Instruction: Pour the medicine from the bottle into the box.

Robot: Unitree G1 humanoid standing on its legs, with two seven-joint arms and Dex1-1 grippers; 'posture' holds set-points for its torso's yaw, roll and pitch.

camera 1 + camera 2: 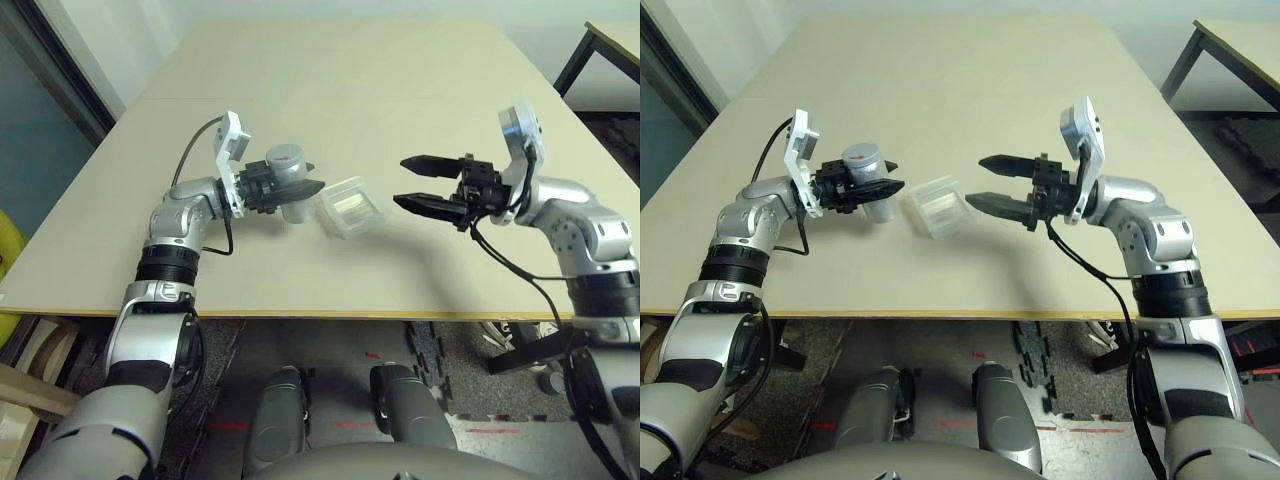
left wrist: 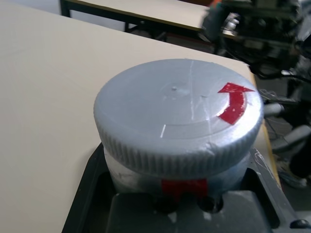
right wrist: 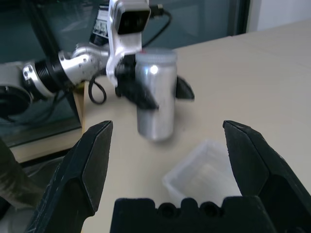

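Standing upright, capped bottle (image 1: pixel 294 207) between left pincer's (image 1: pixel 290 180) clamped fingers, right pincer (image 1: pixel 398 181) spread apart, clear box (image 1: pixel 350 208) between the two.

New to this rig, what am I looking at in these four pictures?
It's a two-armed robot at a table, each arm ending in a claw of two black fingers. Two pictures come from its head's stereo camera, looking forward and down over its arms, so both show the same scene. The other two come from wrist cameras, each looking along its own claw.

The left claw is shut around a silvery bottle, which is upright with its grey cap on; a red arrow marks the cap. Between the claws, a small clear plastic box lies on the table. The right claw is open and empty. I can't see any medicine.
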